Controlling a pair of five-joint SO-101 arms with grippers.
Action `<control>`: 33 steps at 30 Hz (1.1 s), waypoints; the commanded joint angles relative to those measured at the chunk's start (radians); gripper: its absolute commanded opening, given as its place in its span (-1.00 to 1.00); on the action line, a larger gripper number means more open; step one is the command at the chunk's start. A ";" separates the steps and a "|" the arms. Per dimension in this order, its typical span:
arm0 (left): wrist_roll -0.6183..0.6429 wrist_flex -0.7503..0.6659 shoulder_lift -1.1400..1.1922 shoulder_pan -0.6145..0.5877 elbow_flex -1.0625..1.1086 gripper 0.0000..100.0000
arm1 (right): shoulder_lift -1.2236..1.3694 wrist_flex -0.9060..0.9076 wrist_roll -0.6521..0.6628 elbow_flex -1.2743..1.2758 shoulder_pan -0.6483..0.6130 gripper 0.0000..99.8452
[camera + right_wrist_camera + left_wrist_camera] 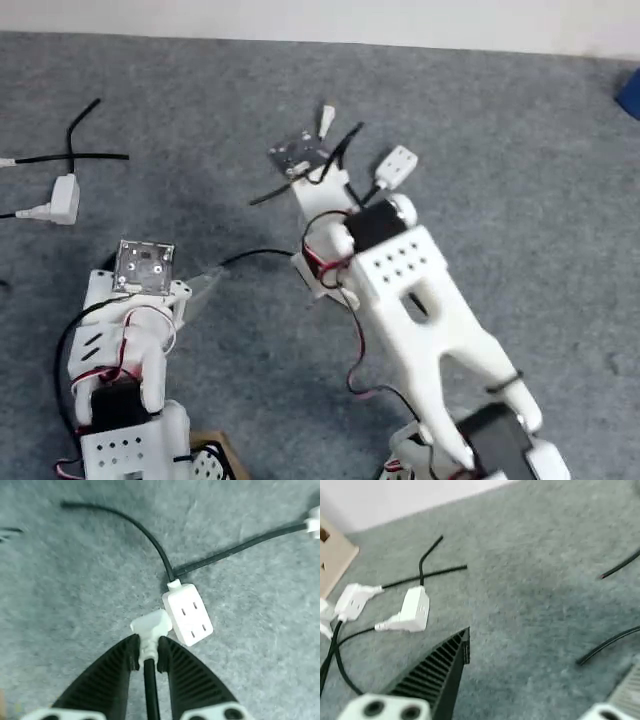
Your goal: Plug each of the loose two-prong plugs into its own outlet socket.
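Observation:
My right gripper (147,647) is shut on a white two-prong plug (150,627), whose black cord runs back between the fingers. The plug's head lies just beside a white outlet socket (187,612) with slots facing up. In the high view this gripper (325,135) holds the plug (326,120) left of the socket (395,165). My left gripper (200,288) sits low at the left, open and holding nothing (550,655). Beyond it lie a second white plug (410,611) and another white socket piece (354,600), both on black cords. That plug (62,198) lies at the far left.
Loose black cords (95,155) cross the grey carpet at the left, and more (610,642) trail near the left gripper. A tan board (332,560) stands past the left plugs. A blue object (630,90) is at the far right edge.

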 commanded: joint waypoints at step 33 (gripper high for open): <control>0.002 -0.043 0.001 -0.033 0.110 -0.09 | 0.042 0.016 0.178 -0.065 0.189 -0.98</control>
